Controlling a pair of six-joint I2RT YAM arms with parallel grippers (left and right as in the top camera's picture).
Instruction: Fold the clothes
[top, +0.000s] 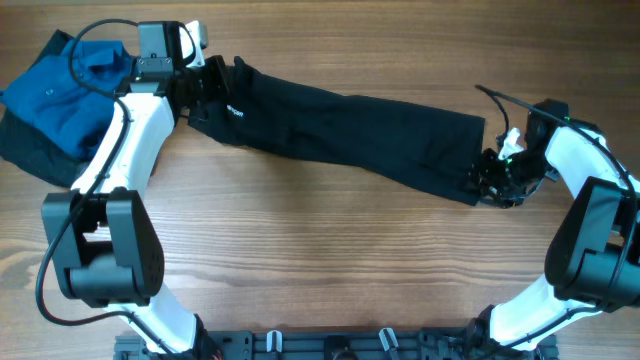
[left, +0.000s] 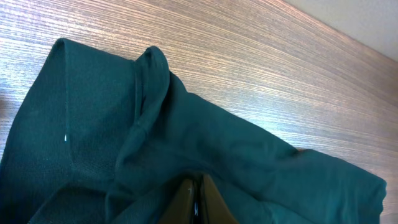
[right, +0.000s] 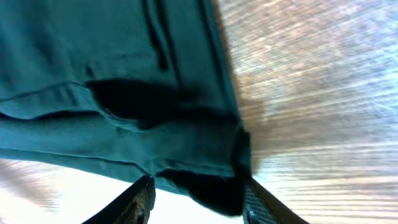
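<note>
The black T-shirt (top: 350, 125) lies bunched into a long band across the table, from upper left down to the right. Its small white label (top: 235, 112) shows near the left end. My left gripper (top: 205, 88) is shut on the shirt's left end. In the left wrist view the fingers (left: 198, 190) are pressed together with shirt fabric (left: 186, 124) folded around them. My right gripper (top: 492, 178) is at the shirt's right end. In the right wrist view its fingers (right: 198, 183) stand wide apart with a corner of the shirt (right: 124, 62) hanging between them.
A blue collared shirt (top: 70, 85) lies crumpled at the far left on a dark garment (top: 30, 150), just beside my left arm. Bare wooden table (top: 330, 240) runs along the front.
</note>
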